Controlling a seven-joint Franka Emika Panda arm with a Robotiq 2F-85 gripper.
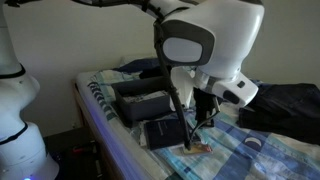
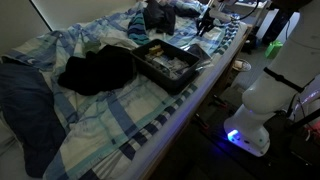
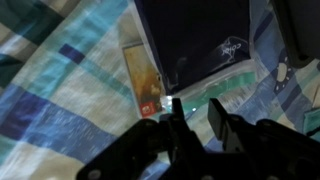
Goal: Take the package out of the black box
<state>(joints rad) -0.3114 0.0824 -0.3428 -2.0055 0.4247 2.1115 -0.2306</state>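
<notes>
The package [image 3: 195,35] is a flat dark navy packet with a glossy wrap. It lies on the checked bedcover outside the black box, and it also shows in an exterior view [image 1: 163,133]. The black box [image 1: 140,108] stands just behind it, and shows in the exterior view from the other end of the bed [image 2: 176,82] with pale items inside. My gripper [image 3: 195,101] is open and empty. It hangs low beside the package, in an exterior view [image 1: 203,118] to its right.
A small orange-tan packet [image 3: 140,75] lies beside the package on the cover [image 1: 196,148]. A dark rumpled cloth [image 2: 95,70] lies next to the box. Dark bedding [image 1: 285,105] is piled behind the arm. The bed edge [image 2: 190,110] drops to the floor.
</notes>
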